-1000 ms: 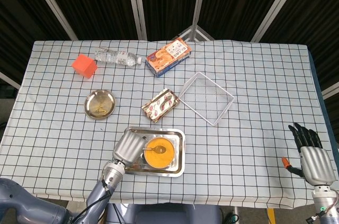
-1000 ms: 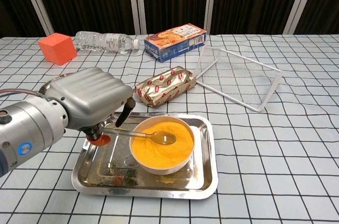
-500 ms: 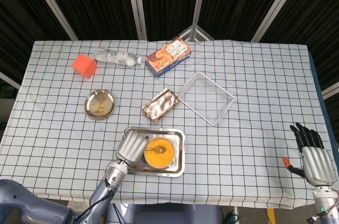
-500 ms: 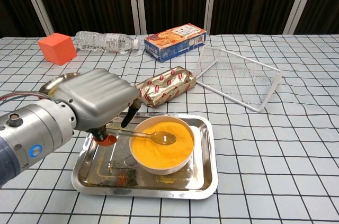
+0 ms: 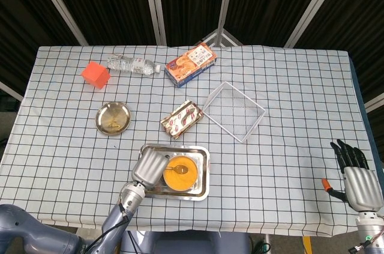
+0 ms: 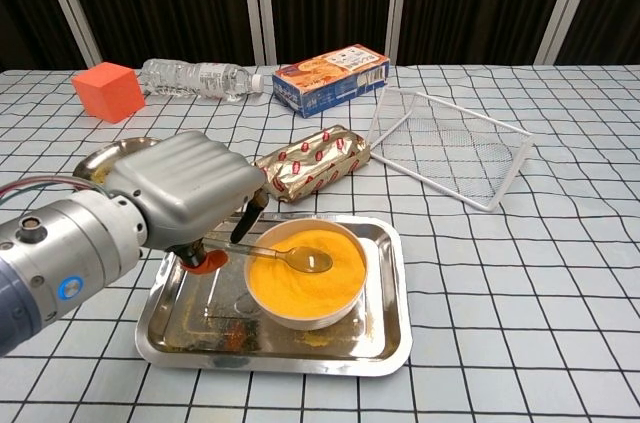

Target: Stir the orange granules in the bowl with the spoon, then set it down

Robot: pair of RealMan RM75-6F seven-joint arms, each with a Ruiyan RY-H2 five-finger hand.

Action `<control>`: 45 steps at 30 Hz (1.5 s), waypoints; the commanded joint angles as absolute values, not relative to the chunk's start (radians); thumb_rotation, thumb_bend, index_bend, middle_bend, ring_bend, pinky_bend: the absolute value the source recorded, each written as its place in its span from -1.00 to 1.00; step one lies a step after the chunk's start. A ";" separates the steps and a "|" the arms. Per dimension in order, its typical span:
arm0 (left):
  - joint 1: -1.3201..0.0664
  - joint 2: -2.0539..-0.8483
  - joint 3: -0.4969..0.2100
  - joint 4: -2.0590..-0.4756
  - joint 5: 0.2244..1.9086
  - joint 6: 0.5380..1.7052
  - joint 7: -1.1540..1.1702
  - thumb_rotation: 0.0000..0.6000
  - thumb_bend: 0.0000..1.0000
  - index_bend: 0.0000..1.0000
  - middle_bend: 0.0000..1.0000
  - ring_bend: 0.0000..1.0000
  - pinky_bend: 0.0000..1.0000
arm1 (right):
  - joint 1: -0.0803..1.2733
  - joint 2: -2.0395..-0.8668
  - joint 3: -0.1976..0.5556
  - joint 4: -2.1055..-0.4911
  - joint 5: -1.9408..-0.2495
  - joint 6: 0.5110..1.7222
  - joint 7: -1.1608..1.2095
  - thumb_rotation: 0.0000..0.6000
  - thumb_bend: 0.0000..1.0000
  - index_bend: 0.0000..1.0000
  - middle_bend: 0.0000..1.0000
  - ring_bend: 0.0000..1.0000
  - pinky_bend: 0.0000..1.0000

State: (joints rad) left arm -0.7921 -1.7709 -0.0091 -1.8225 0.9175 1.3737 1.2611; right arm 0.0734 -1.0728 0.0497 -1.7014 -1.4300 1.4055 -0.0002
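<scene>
Left hand shifted slightly toward bowl, fingers gripping spoon handle, right hand fingers spread, idle

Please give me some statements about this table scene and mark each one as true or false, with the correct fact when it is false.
1. The left hand holds the spoon with its scoop end over the orange granules. True.
2. The bowl stands directly on the tablecloth. False: it stands in the metal tray.
3. The right hand holds the water bottle. False: it is near the right table edge, holding nothing; the water bottle lies at the far left.
4. The orange cube sits close to the water bottle. True.
5. The wire basket contains the snack box. False: the snack box lies outside it.
</scene>
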 commanded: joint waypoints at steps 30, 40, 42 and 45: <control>-0.777 -1.767 -0.008 -1.806 0.946 1.349 1.247 1.00 -0.14 0.07 0.86 0.84 0.90 | 0.071 -1.070 0.051 -1.708 -1.420 1.401 -0.001 1.00 -0.28 -1.00 -1.00 -1.00 -1.00; -0.771 -1.762 -0.011 -1.807 0.956 1.346 1.240 1.00 -0.02 0.10 0.87 0.84 0.90 | 0.069 -1.069 0.051 -1.708 -1.420 1.402 0.000 1.00 -0.28 -1.00 -1.00 -1.00 -1.00; -0.770 -1.762 -0.012 -1.807 0.956 1.344 1.239 1.00 0.03 0.11 0.87 0.84 0.90 | 0.069 -1.069 0.051 -1.709 -1.419 1.402 0.001 1.00 -0.28 -1.00 -1.00 -1.00 -1.00; -0.768 -1.762 -0.013 -1.808 0.959 1.344 1.238 1.00 0.10 0.13 0.87 0.84 0.90 | 0.069 -1.068 0.051 -1.709 -1.419 1.401 0.001 1.00 -0.28 -1.00 -1.00 -1.00 -1.00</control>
State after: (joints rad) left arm -0.7686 -1.7618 -0.0128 -1.8078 0.9589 1.3444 1.2382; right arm 0.0685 -1.0680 0.0511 -1.7093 -1.4190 1.4012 0.0013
